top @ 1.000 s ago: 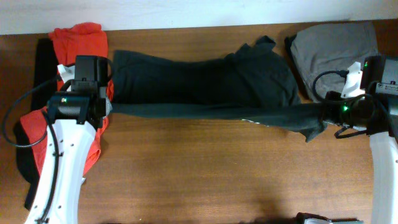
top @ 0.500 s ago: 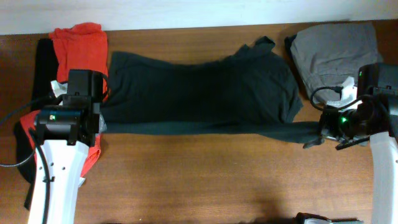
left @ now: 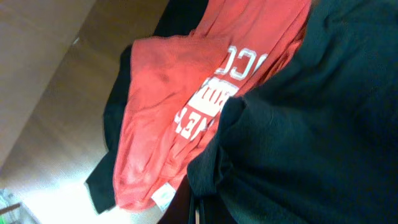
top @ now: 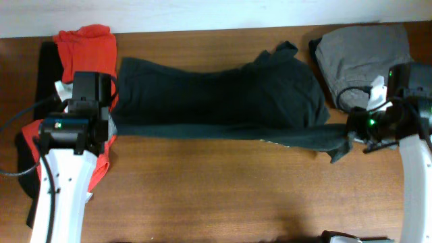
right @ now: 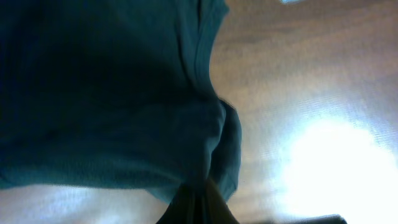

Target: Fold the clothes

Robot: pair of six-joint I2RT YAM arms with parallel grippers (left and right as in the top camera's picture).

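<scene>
1. Plainly, the left pincer is clamped shut on one end of the dark T-shirt's near edge; its wrist view shows the cloth bunched right at the tips.
2. Likewise the right pincer is closed on the other end of that edge; its wrist view shows fabric gathered into a tight tuck between the fingers.
3. Between the two, the gripped edge runs as a taut band held well above the surface; the body of the shirt lies spread behind it, across the middle.
4. Further out, the red T-shirt lies at the left end, partly under the left arm and touching the dark shirt; a grey garment sits at the far right corner, just beside a sleeve.
5. Judging by this, the lengthwise fold is in hand and the task is at an early stage; the next move calls for both arms to carry the edge together toward the far side, evenly tensioned, and lay it flat before letting go; uneven travel could skew the fold or drag the red shirt.
</scene>
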